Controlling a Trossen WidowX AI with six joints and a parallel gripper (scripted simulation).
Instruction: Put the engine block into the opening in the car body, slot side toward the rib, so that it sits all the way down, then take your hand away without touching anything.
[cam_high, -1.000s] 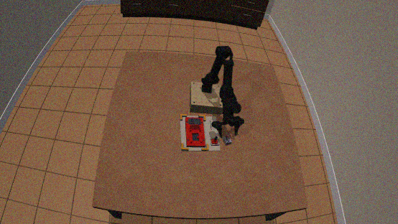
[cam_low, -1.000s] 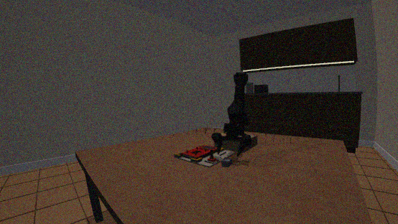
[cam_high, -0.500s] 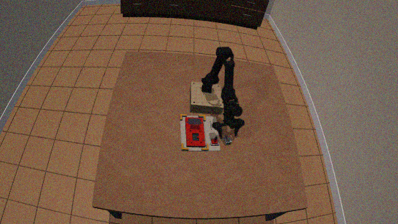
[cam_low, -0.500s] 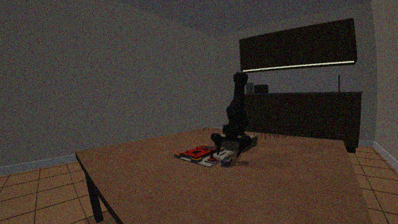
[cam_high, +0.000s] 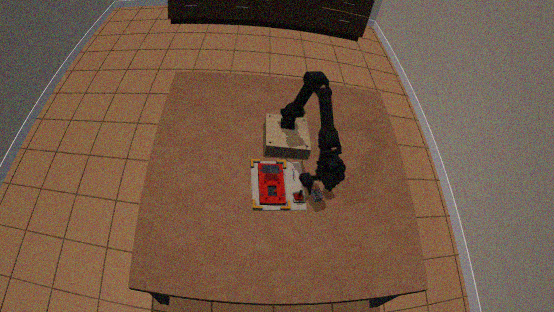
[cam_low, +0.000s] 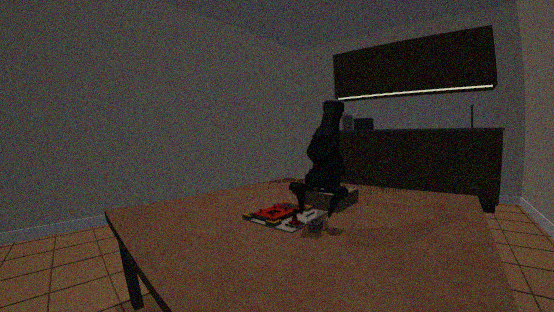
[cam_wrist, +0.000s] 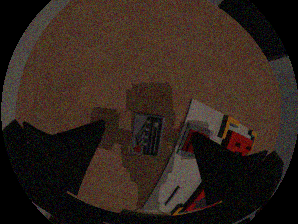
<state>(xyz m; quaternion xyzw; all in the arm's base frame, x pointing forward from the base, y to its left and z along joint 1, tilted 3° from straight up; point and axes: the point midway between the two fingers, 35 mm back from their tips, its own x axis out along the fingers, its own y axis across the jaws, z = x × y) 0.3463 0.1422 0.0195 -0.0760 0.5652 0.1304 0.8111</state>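
The grey engine block (cam_high: 317, 195) (cam_low: 316, 226) (cam_wrist: 148, 135) lies on the table just right of the white board, its striped, slotted face up, with a small red spot at one corner in the wrist view. The red car body (cam_high: 278, 197) (cam_wrist: 240, 143) lies on the board between yellow and black corner pieces; a dark, squarish opening shows in its lower half in the top view. My gripper (cam_high: 317, 187) (cam_low: 316, 213) (cam_wrist: 150, 131) is open and empty above the engine block, one finger to each side. The rib cannot be made out.
A small red piece with a dark top (cam_high: 299, 196) (cam_low: 295, 220) stands on the white board (cam_high: 295, 170) (cam_wrist: 202, 111), between the car body and the engine block. In the wrist view my right finger partly covers it. The arm's pale base block (cam_high: 274, 137) stands behind the board.
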